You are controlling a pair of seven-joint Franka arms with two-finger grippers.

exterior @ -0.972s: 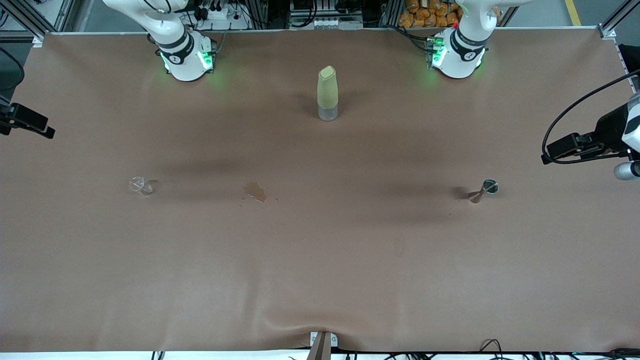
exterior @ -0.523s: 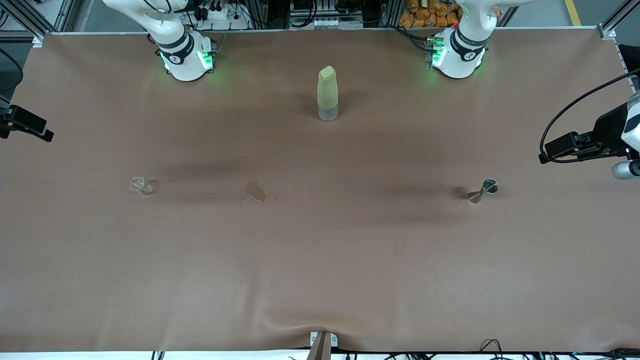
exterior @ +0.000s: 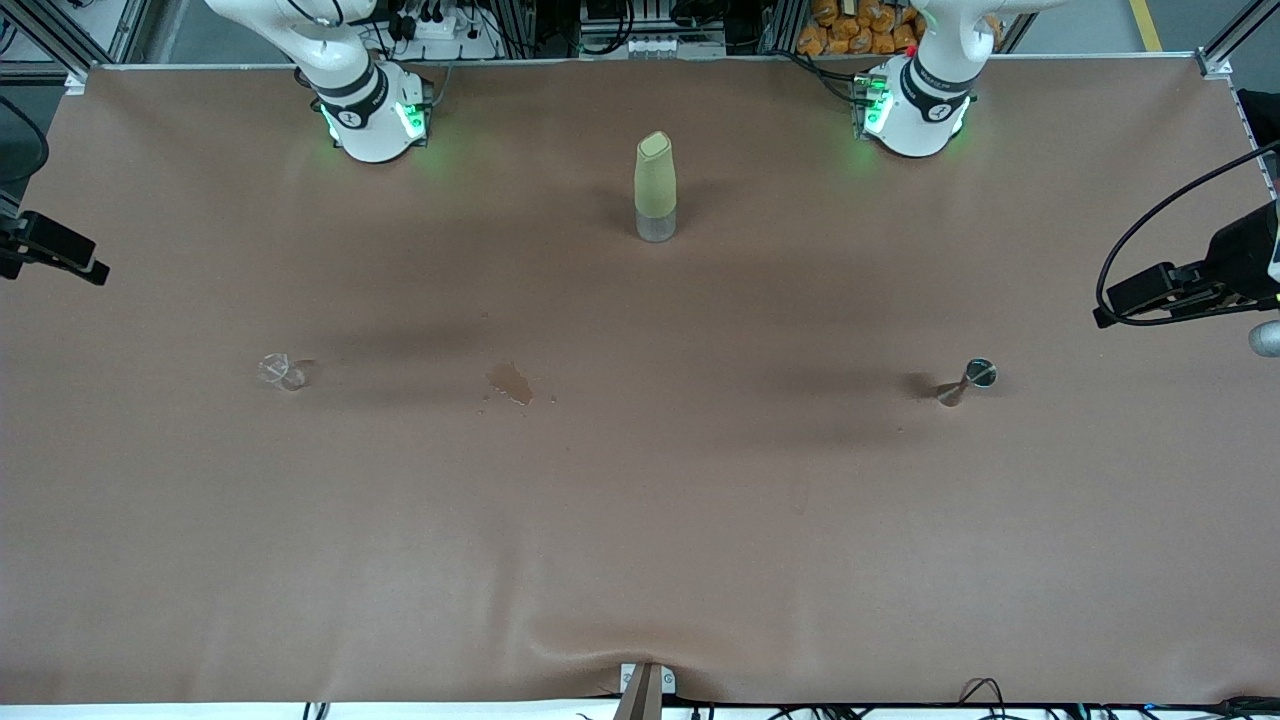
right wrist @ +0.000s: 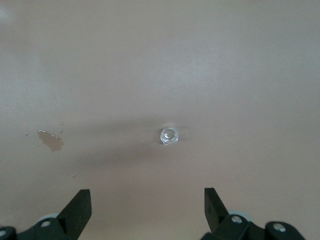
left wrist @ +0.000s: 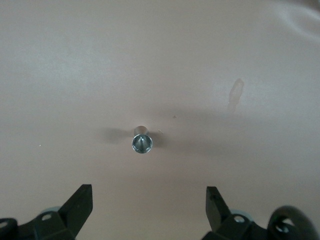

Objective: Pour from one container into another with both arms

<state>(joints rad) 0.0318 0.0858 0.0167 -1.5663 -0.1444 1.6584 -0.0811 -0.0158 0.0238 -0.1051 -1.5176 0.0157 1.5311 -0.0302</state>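
The tiny clear glass cup point(exterior: 280, 371) stands on the brown table toward the right arm's end. It also shows in the right wrist view point(right wrist: 169, 135), ahead of my right gripper point(right wrist: 148, 196), which hangs high above the table, open and holding nothing. The small silvery jigger point(exterior: 968, 381) stands toward the left arm's end. In the left wrist view the jigger point(left wrist: 141, 141) shows its round rim from above. My left gripper point(left wrist: 149, 192) is also high up, open and holding nothing. Neither gripper touches anything.
A tall olive-green bottle point(exterior: 655, 188) with a clear base stands mid-table, farther from the front camera, between the two arm bases. A small wet stain point(exterior: 511, 382) lies between the cup and the table's middle. The brown cover wrinkles at the near edge point(exterior: 600, 640).
The left arm's hand has drifted a little toward its end of the table. The right arm's hand shifted only slightly. The cup, the jigger and the bottle have not moved.
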